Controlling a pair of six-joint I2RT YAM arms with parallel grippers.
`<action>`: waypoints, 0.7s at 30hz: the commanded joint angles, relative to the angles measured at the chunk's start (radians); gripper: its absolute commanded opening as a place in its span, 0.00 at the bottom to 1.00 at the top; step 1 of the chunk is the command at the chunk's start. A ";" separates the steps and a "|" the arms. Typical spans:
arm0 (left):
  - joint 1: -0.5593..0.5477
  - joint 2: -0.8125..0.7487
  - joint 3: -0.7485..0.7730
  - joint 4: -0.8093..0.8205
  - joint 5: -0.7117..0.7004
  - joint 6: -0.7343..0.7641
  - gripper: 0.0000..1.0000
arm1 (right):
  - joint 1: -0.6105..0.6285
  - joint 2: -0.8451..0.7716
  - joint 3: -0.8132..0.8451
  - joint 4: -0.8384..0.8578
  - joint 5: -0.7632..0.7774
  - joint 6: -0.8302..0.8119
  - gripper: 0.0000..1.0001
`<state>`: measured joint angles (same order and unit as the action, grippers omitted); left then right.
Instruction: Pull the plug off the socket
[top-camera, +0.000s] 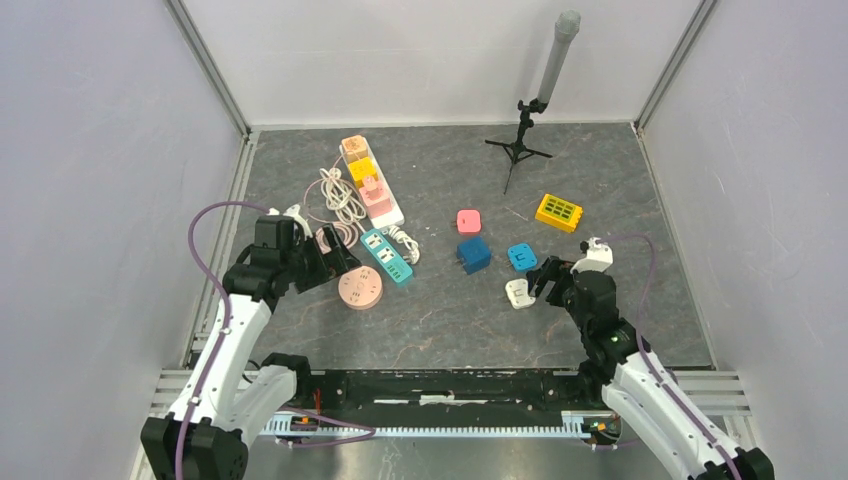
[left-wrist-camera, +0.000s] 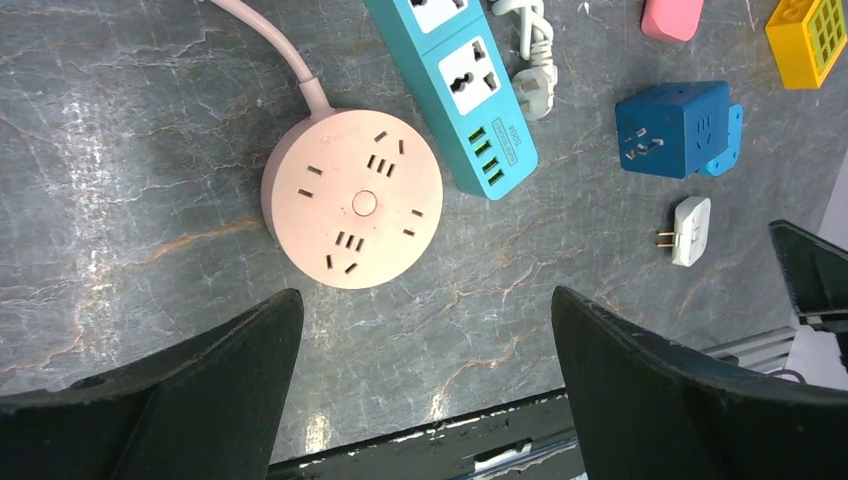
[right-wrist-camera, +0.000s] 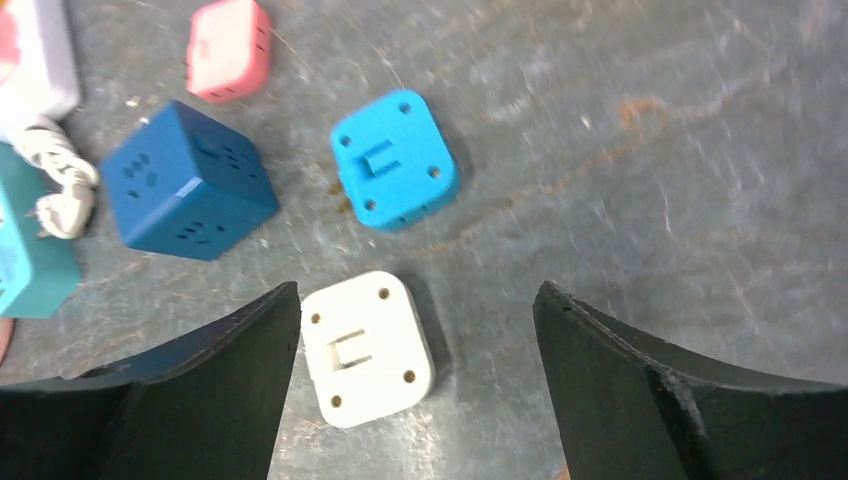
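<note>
here, the white plug lies loose on the table, well apart from the round pink socket. right gripper hovers over it, fingers apart; left gripper hangs wide open above the socket. the pull looks done; next, probably close the right gripper on the plug.

No word, brand or number can be read with certainty anywhere. The teal power strip carries a short line of small dark print along its end, beside the row of green USB ports, but the letters are too small to make out. The round pink socket has a faint raised mark on its top face near the cable, also illegible. The other plugs and adapters show only slots and holes.
</note>
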<state>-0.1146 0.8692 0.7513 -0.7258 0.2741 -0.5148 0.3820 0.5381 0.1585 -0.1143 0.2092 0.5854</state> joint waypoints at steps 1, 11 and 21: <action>0.003 -0.025 0.014 0.029 -0.057 0.013 1.00 | -0.004 0.004 0.065 0.179 -0.105 -0.138 0.91; 0.004 0.102 0.148 0.031 -0.144 -0.009 1.00 | 0.147 0.501 0.302 0.617 -0.279 -0.204 0.95; 0.009 0.117 0.141 0.057 -0.219 -0.016 1.00 | 0.360 1.075 0.757 0.795 -0.123 -0.336 0.98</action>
<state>-0.1123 0.9962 0.8715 -0.7067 0.0998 -0.5163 0.6983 1.4605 0.7692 0.5270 0.0341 0.3294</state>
